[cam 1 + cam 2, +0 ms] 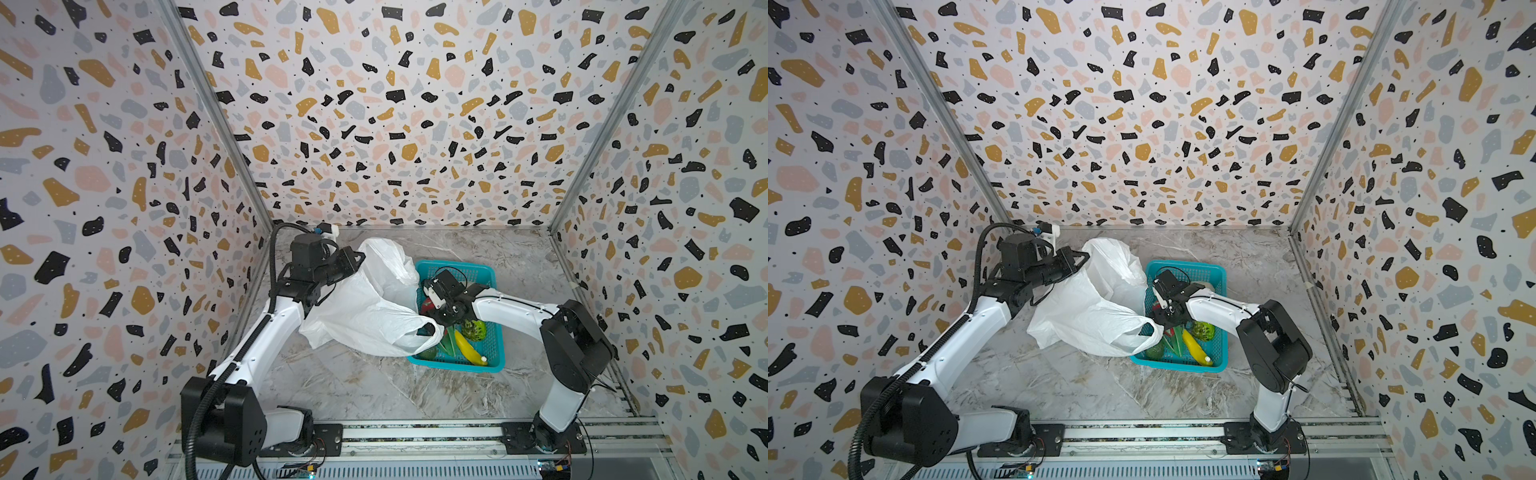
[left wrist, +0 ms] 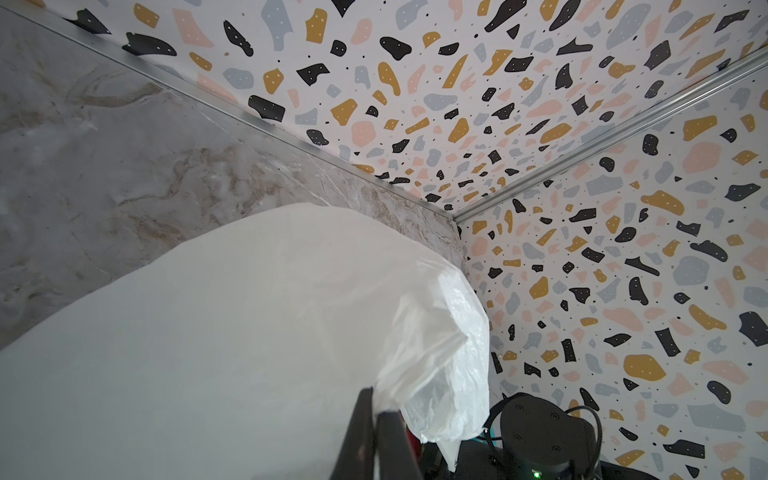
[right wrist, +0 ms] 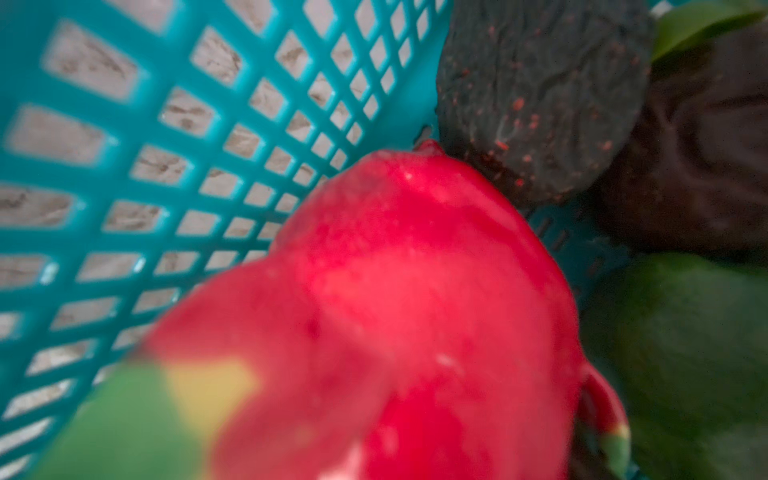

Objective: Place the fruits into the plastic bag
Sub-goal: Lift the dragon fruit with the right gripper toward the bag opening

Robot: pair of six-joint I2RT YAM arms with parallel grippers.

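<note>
White crinkly film of the plastic bag point(image 1: 365, 307) is pinched between the closed fingers of the left gripper point(image 2: 376, 415). One side of the bag is thereby held up off the marble table point(image 1: 332, 386) at the back left. The rest is draped toward the teal basket point(image 1: 461, 366), with a loop handle point(image 1: 438, 334) laid over the basket's near left corner.

All the fruits that can be seen are in the basket: a yellow banana point(image 1: 467, 347), a bumpy green piece point(image 1: 473, 330), a dark green one point(image 1: 428, 353) partly under the handle, a dark speckled ball point(image 3: 540, 95) and a red fruit point(image 3: 395, 311). None can be made out inside the bag.

The right gripper point(image 1: 436, 309) is lowered into the basket directly over the red fruit, by which the right wrist view is filled. Its fingers are hidden in every view, so it cannot be told whether they are open or closed on the fruit.

The step in hand is judged to be the pick of the red fruit, early in the task. For the next move a firm hold on that fruit is called for. A lift clear of the basket wall and a short carry leftward to the bag's mouth would then be needed, with the mouth held raised and open. The loose handle over the basket could be snagged on the way.
</note>
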